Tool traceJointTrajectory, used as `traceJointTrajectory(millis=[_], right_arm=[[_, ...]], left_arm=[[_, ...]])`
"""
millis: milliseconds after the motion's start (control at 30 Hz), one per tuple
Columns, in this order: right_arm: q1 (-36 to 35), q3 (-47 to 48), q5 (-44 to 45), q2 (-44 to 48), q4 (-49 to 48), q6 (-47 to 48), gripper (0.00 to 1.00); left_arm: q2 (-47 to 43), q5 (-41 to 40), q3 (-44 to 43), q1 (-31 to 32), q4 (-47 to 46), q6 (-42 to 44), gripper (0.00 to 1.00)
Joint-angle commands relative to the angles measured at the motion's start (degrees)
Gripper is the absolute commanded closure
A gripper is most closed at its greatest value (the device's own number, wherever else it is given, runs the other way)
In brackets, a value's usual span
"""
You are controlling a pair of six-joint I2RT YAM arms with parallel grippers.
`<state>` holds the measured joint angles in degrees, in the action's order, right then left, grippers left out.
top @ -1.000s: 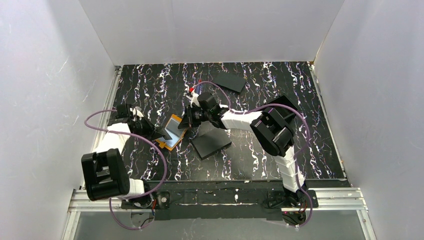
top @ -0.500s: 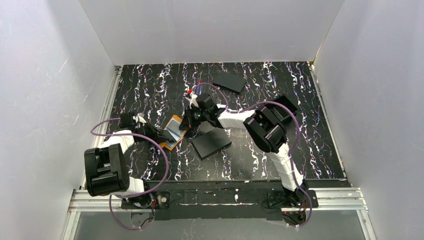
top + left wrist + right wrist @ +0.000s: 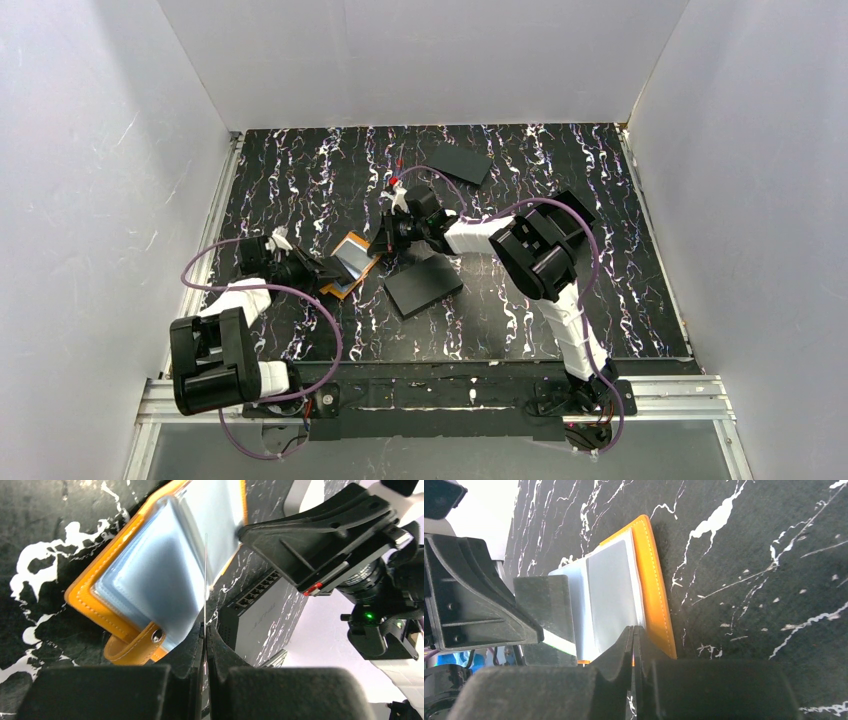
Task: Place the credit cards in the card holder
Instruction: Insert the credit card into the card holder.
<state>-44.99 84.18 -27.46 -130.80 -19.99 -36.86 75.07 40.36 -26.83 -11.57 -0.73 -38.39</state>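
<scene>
Left gripper (image 3: pixel 205 630) clamps card (image 3: pixel 546 607) over card holder (image 3: pixel 654 580); right gripper (image 3: pixel 634 631) pinches card holder's edge; card is probably best fed in squarely.

No text, label, brand, number or sign can be read anywhere, neither on the card holder (image 3: pixel 150 575) nor on the worktop (image 3: pixel 300 180).

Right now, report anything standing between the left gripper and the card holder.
Nothing visible does. The left gripper is pinched on a thin sheet, seen edge-on at the card holder's open pale inside. The right gripper appears clamped on the holder's opposite edge, not in between.
</scene>
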Motion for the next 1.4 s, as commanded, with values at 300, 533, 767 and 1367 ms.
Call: traceJointTrajectory(millis=[300, 533, 767, 1367], right_arm=[[-0.10, 0.57, -2.00, -1.37, -3.62, -0.92, 0.92], [-0.09, 1.24, -2.48, -2.06, -3.00, -0.93, 0.93], [-0.10, 1.57, -2.51, -2.27, -2.78, -1.06, 0.94], [-0.10, 2.38, -3.08, -3.29, -2.69, -1.62, 0.95]], left_arm=[[1.68, 4.58, -1.87, -0.44, -3.20, -2.26, 1.00], [5.31, 5.27, -1.80, -0.78, -2.43, -3.50, 1.00], [6.87, 5.33, -2.22, -1.45, -2.70, -2.58, 1.00], [11.22, 7.06, -4.70, -2.05, -5.65, -3.39, 1.00]])
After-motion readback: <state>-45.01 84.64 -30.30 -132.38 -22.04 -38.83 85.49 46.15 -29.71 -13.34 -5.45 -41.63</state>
